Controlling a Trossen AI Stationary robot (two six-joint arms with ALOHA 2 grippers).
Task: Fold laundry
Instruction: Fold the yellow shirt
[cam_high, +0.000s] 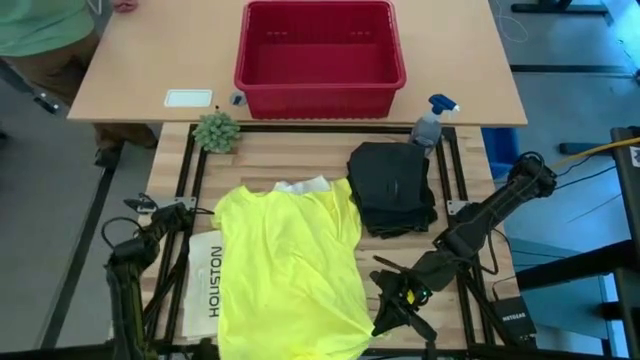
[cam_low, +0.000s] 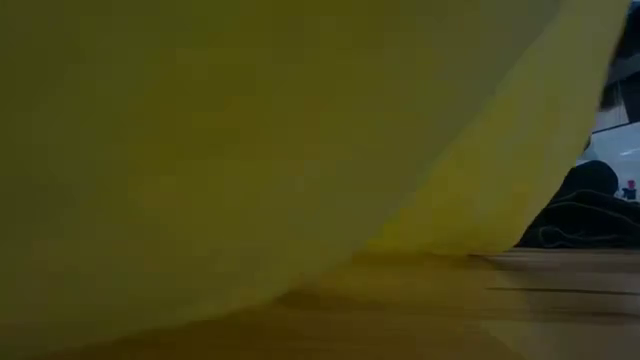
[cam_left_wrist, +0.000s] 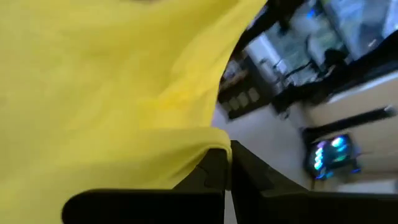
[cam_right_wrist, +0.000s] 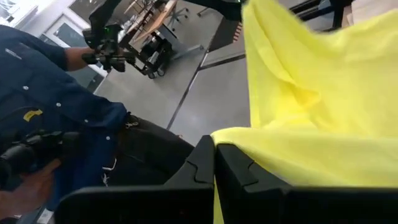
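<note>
We see the yellow T-shirt (cam_high: 290, 265) spread across the lower centre of the high view, its long axis running top to bottom, its white-lined collar toward the top. It is bright, smooth and lightly rumpled, partly covering the flat white HOUSTON item (cam_high: 207, 282) on the bench (cam_high: 290, 160). The left gripper (cam_left_wrist: 227, 163) and the right gripper (cam_right_wrist: 215, 158) are each clamped together on its lower hem. The folded black trousers (cam_high: 392, 187) lie right of centre, touching its upper right edge.
</note>
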